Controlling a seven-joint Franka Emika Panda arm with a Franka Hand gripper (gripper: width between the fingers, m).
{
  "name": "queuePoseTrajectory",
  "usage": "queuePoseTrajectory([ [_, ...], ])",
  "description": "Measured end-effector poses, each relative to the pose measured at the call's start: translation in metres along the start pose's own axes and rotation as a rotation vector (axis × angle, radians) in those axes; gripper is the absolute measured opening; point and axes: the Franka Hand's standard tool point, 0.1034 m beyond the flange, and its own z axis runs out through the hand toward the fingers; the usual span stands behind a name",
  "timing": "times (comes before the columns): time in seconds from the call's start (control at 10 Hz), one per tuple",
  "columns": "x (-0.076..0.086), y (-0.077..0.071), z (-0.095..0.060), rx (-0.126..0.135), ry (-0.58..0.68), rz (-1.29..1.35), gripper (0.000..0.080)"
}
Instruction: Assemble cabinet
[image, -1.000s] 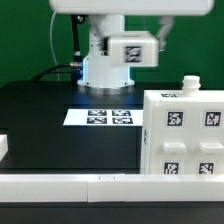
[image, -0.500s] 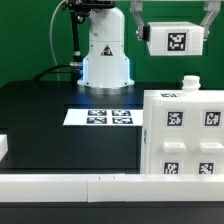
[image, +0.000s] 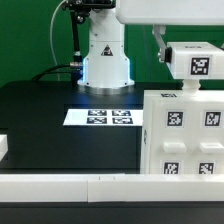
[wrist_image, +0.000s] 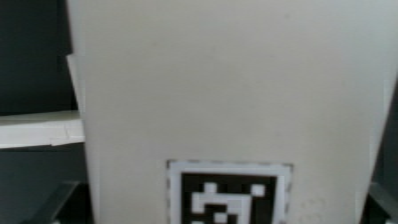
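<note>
The cabinet (image: 184, 133) stood on the black table (image: 45, 120) directly beneath my jaws (image: 182, 62), which gripped a thick white tagged block (image: 196, 60) (tag facing outward) just above its top; the marker board (image: 105, 117) lay below, off to one side.

block (wrist_image: 231, 110) blurred, cabinet (image: 185, 135) cropped

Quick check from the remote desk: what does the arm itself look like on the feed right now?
White glossy arm on a rounded white base bearing a small triangular warning sticker, lit bluish at its foot. Black cables run down beside the base. The tool's fingers are not clearly visible.
</note>
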Motion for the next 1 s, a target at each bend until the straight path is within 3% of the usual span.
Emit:
queuePoseTrajectory([
  [0.5, 0.000, -0.002, 0.019, -0.007, 0.005, 0.004, 0.0558],
  [1.0, 0.008, -0.003, 0.020, -0.002, 0.061, 0.004, 0.0558],
])
